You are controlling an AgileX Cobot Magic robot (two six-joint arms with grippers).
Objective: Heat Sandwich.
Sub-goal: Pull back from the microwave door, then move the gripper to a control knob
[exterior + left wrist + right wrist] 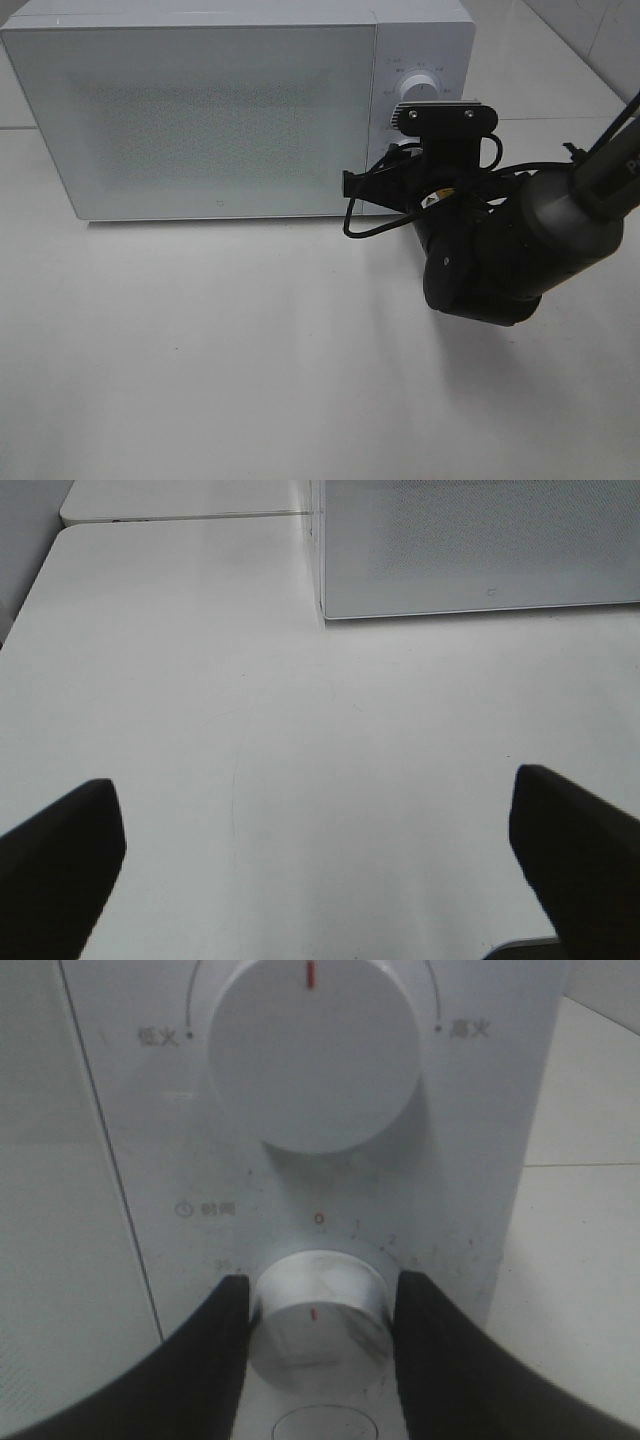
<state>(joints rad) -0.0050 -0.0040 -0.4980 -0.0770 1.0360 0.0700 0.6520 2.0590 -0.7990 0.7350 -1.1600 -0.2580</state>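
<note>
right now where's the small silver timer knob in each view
exterior high: hidden behind the right gripper, under the large white dial.
left wrist: not in it.
right wrist: small silver timer knob, between that gripper's jaws.
shared landmark: white microwave's dotted door.

White tabletop (250, 380) butted against 2nd table (180, 498), soft even light.
</note>
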